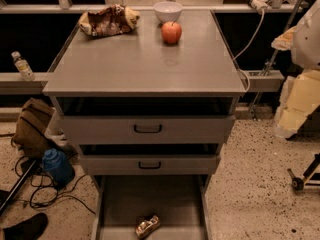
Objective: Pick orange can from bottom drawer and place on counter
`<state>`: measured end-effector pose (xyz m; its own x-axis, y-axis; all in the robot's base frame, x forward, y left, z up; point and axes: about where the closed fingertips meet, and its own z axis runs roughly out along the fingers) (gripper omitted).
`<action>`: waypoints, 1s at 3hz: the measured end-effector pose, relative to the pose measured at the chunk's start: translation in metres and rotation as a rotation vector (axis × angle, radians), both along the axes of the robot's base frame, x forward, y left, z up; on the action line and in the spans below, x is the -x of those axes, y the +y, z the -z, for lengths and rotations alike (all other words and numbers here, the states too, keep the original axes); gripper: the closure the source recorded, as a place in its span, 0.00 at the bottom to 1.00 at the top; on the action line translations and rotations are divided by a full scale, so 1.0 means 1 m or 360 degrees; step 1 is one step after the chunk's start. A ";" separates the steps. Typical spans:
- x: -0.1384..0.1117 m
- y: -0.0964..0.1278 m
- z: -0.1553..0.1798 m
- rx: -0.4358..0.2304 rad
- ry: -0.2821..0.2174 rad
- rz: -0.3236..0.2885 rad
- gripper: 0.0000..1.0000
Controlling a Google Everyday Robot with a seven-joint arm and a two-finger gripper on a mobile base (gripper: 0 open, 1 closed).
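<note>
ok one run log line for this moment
status: not yet picked | small orange-gold metal can: lying in open grey bottom drawer | grey counter top: no can | claw: open, at right edge of view

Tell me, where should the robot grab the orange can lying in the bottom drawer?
I'd grip the orange can round its middle, coming straight down from above. It lies on its side on the bottom drawer floor, so its rounded body faces up with room on both sides. The gripper is open, at the right edge of the view.
</note>
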<state>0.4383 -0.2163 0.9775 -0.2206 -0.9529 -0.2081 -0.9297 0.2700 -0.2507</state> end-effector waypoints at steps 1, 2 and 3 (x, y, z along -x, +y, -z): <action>-0.001 0.000 0.003 -0.0016 -0.0019 0.0012 0.00; -0.008 0.000 0.031 -0.0003 -0.0018 0.0061 0.00; -0.019 0.017 0.151 -0.0057 0.0058 0.0057 0.00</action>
